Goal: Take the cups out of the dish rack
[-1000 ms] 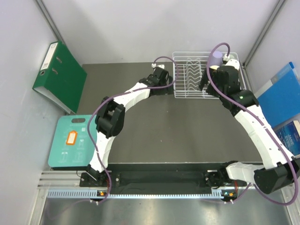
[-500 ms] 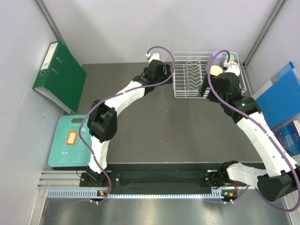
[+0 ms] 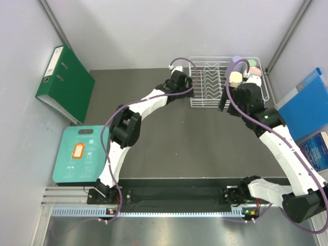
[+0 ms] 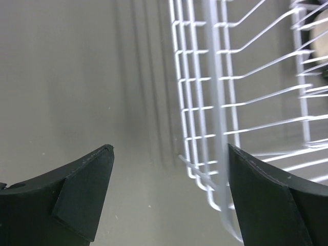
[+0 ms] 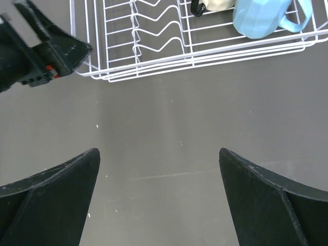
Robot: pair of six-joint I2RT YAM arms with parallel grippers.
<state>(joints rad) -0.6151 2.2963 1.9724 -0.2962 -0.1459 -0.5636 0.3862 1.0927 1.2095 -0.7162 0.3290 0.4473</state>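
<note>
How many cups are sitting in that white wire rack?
5, at the dish rack's right end: lavender cup and mint green cup at the back, cream cup and pink cup nearer, light blue cup visible only from the right wrist. Others may be hidden.

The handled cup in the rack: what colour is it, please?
The cup is light blue, clearest in the right wrist view.

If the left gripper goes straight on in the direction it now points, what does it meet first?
Probably the dish rack: its white wire side wall stands just ahead of the open left gripper, nearer one finger than the other. The depth is unclear.
</note>
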